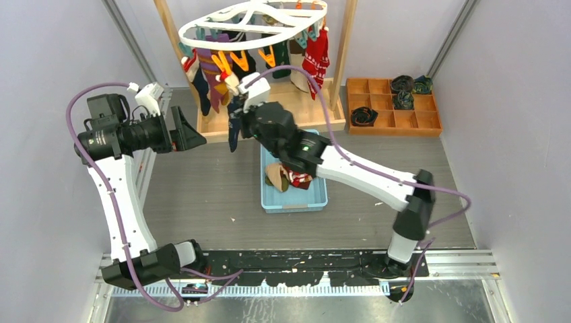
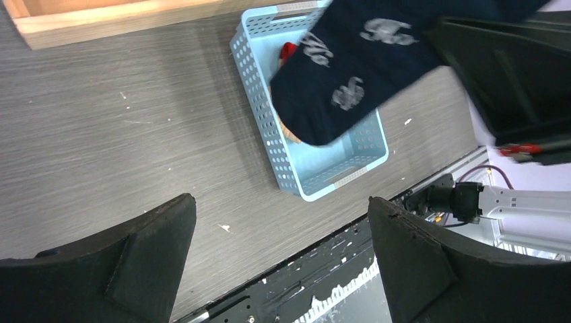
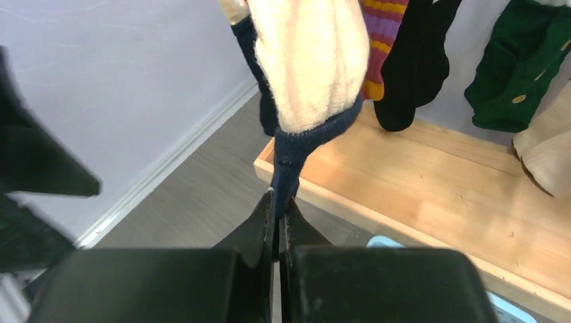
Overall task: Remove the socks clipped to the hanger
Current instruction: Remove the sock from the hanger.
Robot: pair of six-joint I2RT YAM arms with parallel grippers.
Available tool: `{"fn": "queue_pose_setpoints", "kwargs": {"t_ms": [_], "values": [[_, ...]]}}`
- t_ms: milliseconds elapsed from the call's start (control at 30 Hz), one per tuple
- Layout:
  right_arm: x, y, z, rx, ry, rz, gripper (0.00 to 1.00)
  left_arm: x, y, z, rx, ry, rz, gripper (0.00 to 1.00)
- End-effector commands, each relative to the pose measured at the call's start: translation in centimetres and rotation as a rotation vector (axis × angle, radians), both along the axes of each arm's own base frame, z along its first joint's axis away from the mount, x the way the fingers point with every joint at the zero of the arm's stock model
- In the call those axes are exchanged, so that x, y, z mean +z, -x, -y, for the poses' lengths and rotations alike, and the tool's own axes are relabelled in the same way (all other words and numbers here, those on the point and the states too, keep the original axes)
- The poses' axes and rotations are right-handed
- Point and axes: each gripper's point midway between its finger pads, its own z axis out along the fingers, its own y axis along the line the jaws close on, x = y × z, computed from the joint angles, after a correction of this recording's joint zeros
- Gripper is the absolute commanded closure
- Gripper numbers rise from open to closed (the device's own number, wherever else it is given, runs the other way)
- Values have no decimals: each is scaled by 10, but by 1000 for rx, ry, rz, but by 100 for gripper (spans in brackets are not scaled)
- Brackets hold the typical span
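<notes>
While the left gripper (image 2: 279,202) is spread wide at the left of the overhead view, a navy sock (image 3: 288,158) is pinched by the right gripper (image 3: 277,202) below the hanger (image 1: 202,43), top centre.

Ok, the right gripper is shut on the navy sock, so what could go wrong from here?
The right gripper pinches only a thin fold of the navy sock; a pull may slip off it.
The purple-striped sock hangs right beside it on the hanger; tugging could swing the frame and snag neighbours.
The blue basket sits off to one side of the sock, so an early release could miss it.
</notes>
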Motion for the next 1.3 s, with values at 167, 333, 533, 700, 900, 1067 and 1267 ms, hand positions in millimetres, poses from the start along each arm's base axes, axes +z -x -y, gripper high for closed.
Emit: {"fn": "queue_pose_setpoints", "kwargs": {"t_ms": [167, 333, 533, 700, 900, 1067, 1267], "values": [[72, 56, 76, 70, -182, -18, 99, 30, 22, 24, -109, 59, 99, 0], [76, 67, 105, 128, -235, -85, 100, 40, 35, 40, -178, 52, 131, 0], [74, 87, 118, 329, -297, -236, 100, 42, 43, 68, -299, 24, 155, 0], [73, 113, 112, 449, -337, -300, 99, 45, 40, 88, -371, 60, 172, 0], [88, 128, 106, 542, -446, -324, 99, 55, 35, 115, -452, 124, 203, 0], [96, 135, 101, 591, -507, -342, 100, 64, 31, 130, -500, 180, 213, 1], [105, 146, 95, 678, -579, -366, 99, 57, 26, 140, -541, 210, 200, 1]]}}
